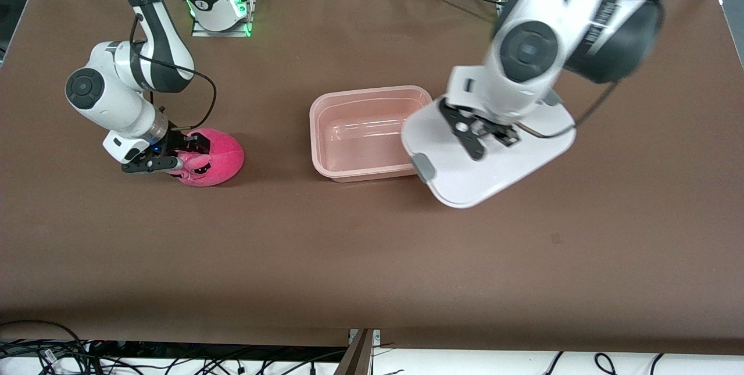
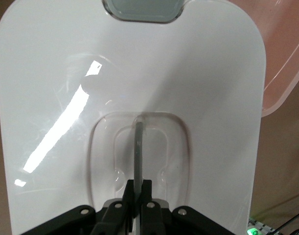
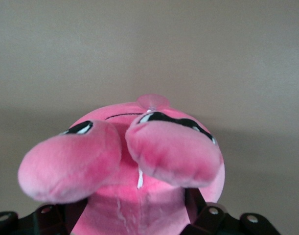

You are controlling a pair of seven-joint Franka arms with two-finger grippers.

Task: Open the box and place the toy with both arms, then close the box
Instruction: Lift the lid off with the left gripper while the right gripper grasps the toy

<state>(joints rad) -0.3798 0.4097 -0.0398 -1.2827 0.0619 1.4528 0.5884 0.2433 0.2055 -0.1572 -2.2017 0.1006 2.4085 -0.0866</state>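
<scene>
The left gripper (image 2: 137, 203) is pinched tight on the thin clear upright handle (image 2: 138, 152) that stands in the recessed centre of the white rounded-rectangular plastic lid (image 1: 494, 154). The lid hangs from those fingers in the air, tilted, and one grey side clip (image 1: 423, 167) shows on its lower edge. Directly under and beside the gripper, the lid overlaps the end of the translucent pale pink plastic tub (image 1: 354, 131) that faces the left arm's end of the table. The tub sits open on the brown table cover (image 1: 372, 247), and nothing can be seen inside it. In the left wrist view the same grey clip (image 2: 142, 11) appears at the lid's edge away from the fingers, and the tub's pink rim (image 2: 286, 73) shows past one corner of the lid.

The right gripper (image 1: 174, 157) is above the table, toward the right arm's end, well apart from the tub. Its black fingers (image 1: 152, 164) stand wide, one on each side of the round bright-pink plush toy (image 1: 212, 157), which rests on the cover. In the right wrist view the toy (image 3: 139, 166) fills the space between the fingers (image 3: 203, 213), its black eyes and frown facing the camera. Whether the fingers press the plush cannot be told.
</scene>
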